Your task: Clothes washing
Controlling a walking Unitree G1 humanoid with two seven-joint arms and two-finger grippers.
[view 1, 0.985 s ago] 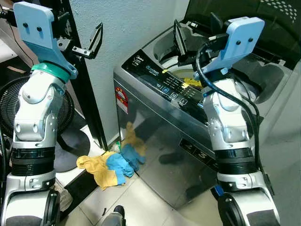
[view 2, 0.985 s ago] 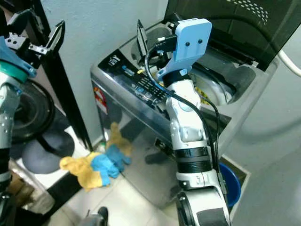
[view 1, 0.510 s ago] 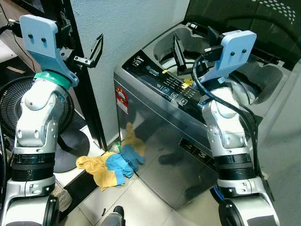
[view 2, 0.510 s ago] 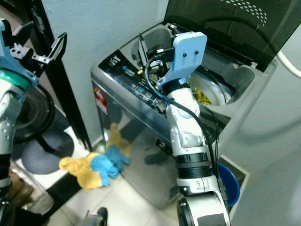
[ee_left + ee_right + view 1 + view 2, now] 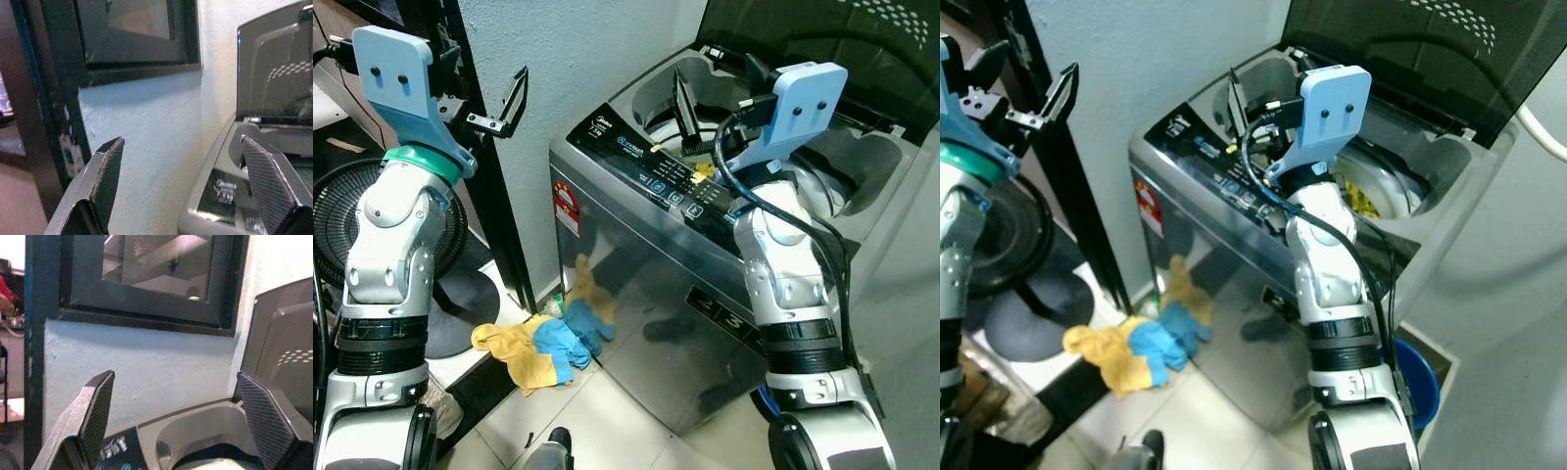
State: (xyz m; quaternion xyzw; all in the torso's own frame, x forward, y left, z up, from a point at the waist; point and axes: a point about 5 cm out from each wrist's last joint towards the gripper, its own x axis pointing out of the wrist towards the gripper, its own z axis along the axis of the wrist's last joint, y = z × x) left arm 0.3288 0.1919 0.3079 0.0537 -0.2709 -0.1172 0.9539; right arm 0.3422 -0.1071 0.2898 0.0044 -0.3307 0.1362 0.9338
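1. Top-loading washing machine beside a pale wall, lid raised at the back
2. Yellow cloth lying inside the drum, partly hidden by the right arm
3. Right gripper raised over the front rim of the machine near the control panel, fingers spread wide, holding nothing
4. Left gripper lifted near the wall left of the machine, by a dark door frame, fingers wide apart and empty
5. Heap of yellow and blue clothes on the tiled floor, touching the lower front corner of the machine
6. Black fan standing behind the left arm
7. Blue bucket on the floor behind the right arm, close to the machine's side
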